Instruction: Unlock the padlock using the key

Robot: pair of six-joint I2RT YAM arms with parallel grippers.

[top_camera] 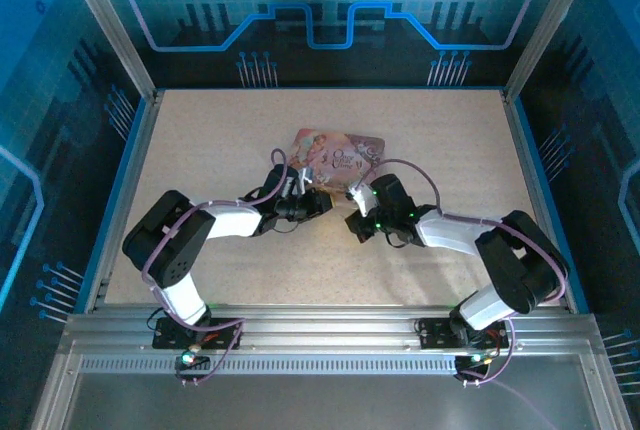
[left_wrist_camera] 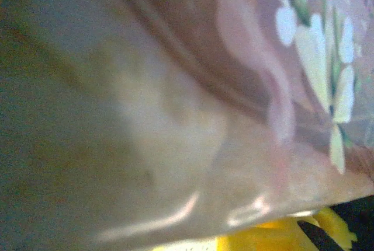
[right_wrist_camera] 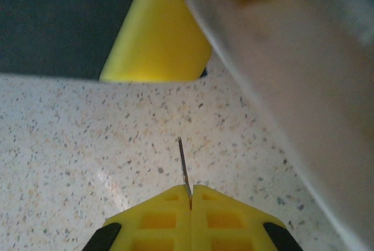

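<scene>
In the right wrist view my right gripper (right_wrist_camera: 191, 195) is shut on the key (right_wrist_camera: 183, 160), a thin dark blade that sticks out forward over the speckled table. The pink tin box (top_camera: 340, 155) lies mid-table, and its pale edge (right_wrist_camera: 292, 76) runs down the right side of the right wrist view. My left gripper (top_camera: 312, 200) is at the box's near left edge, closed on the padlock. One of its yellow fingers (right_wrist_camera: 155, 35) presses against the box. The box's pink picture (left_wrist_camera: 175, 117) sits blurred right against the left wrist camera, with a yellow finger (left_wrist_camera: 274, 240) below it. The padlock is hidden.
The speckled table (top_camera: 220, 140) has a blue rim and metal posts at its corners. Both arms reach inward from the near edge, and their grippers (top_camera: 358, 222) lie a short way apart in front of the box.
</scene>
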